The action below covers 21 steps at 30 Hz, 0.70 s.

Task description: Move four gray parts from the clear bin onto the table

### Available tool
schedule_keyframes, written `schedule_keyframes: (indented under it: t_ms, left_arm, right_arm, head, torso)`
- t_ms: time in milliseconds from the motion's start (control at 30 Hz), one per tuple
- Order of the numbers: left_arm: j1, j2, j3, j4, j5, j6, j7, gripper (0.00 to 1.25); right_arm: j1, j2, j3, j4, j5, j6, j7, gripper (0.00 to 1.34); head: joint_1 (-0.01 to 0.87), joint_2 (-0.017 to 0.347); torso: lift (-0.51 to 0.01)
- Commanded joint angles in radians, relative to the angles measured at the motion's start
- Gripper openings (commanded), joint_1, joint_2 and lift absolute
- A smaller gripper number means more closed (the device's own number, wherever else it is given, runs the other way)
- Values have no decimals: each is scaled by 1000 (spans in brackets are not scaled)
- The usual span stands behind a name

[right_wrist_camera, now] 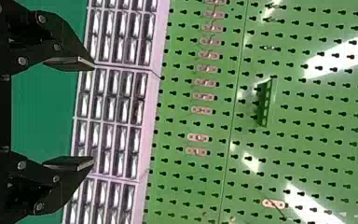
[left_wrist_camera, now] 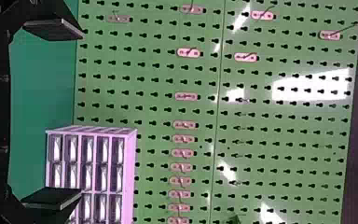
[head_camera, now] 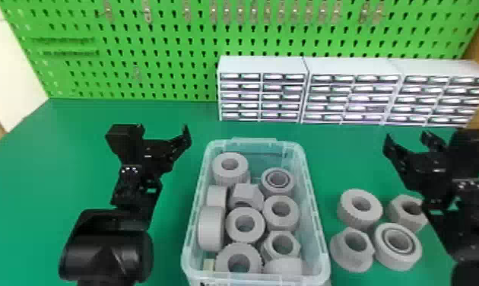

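Observation:
My left gripper (head_camera: pixel 162 134) stands open over the table, left of the clear bin (head_camera: pixel 315 213); in the left wrist view the fingers of this gripper (left_wrist_camera: pixel 80 113) are wide apart with nothing between. Open as well is my right gripper (head_camera: pixel 408 140), above the table right of the bin; in the right wrist view a wide gap separates the fingers of the gripper (right_wrist_camera: pixel 93 113). Several gray parts, among them a ring (head_camera: pixel 245 225) and a hex nut (head_camera: pixel 281 244), fill the bin. Right of it, on the table, lie a thick ring (head_camera: pixel 349 213), a flanged nut (head_camera: pixel 351 256), a bearing-like ring (head_camera: pixel 410 258) and a partly hidden nut (head_camera: pixel 406 216).
White drawer cabinets (head_camera: pixel 263 65) line the back right of the green table (head_camera: pixel 75 125). A green pegboard (head_camera: pixel 155 57) with small hooks rises behind. Bare table surface lies left of the bin and between the bin and the cabinets.

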Motion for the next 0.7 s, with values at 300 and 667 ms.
schedule_keyframes:
  t_ms: [300, 667]
  left_arm:
    - [5, -9, -5, -6, -6, 0, -4, 1147]
    - [8, -12, -17, -6, -6, 0, -7, 1147]
  right_arm:
    - [12, 12, -9, -1, 5, -23, 1, 799]
    - [3, 9, 1, -24, 5, -23, 3, 799]
  head:
    - [693, 72]
    - [693, 72]
  torso:
    - [-52]
    - [-52]
